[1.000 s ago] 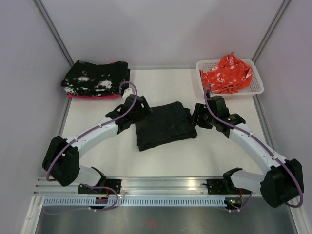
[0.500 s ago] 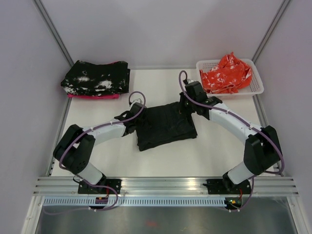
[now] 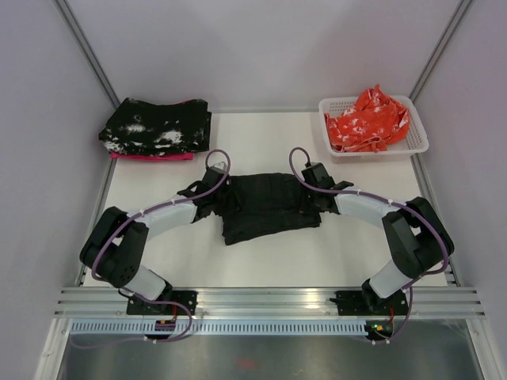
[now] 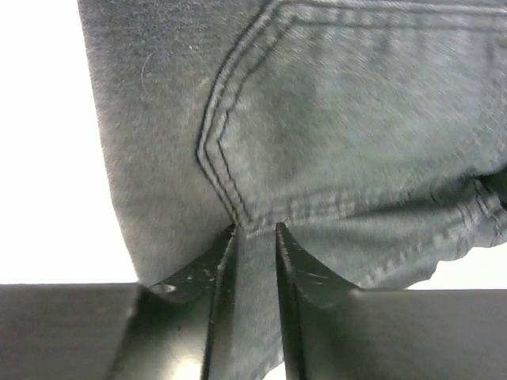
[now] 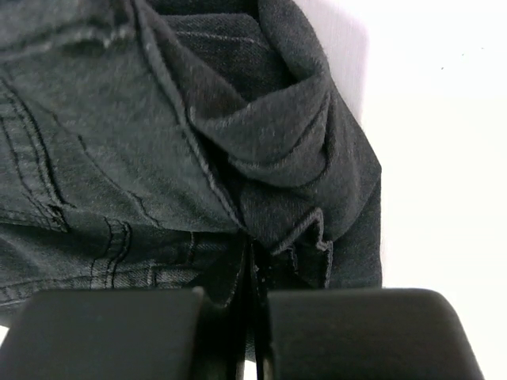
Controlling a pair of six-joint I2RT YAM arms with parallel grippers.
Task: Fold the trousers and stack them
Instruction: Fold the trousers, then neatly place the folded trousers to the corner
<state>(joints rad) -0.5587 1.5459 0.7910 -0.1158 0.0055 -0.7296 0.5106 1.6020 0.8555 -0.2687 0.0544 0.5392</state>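
The left end effector is slightly open over the trousers: a strip of cloth shows between its two fingers, just under the stitched point of a back pocket. The right end effector is pressed nearly flat together, with a bunched hem of the same garment pinched at its tips.

In the top view the trousers lie folded into a thick, rumpled black bundle at the middle of the desk. The left end effector is at their 9 o'clock edge and the right end effector grips their 3 o'clock edge. Up close the cloth is plain dark denim-like weave with double seams and loose folds.

Well apart, at 10 o'clock from the bundle, sits a folded stack of black cloth speckled with white over a pink layer. At 2 o'clock a white basket holds crumpled orange-red cloth. Nothing lies between the bundle and either pile
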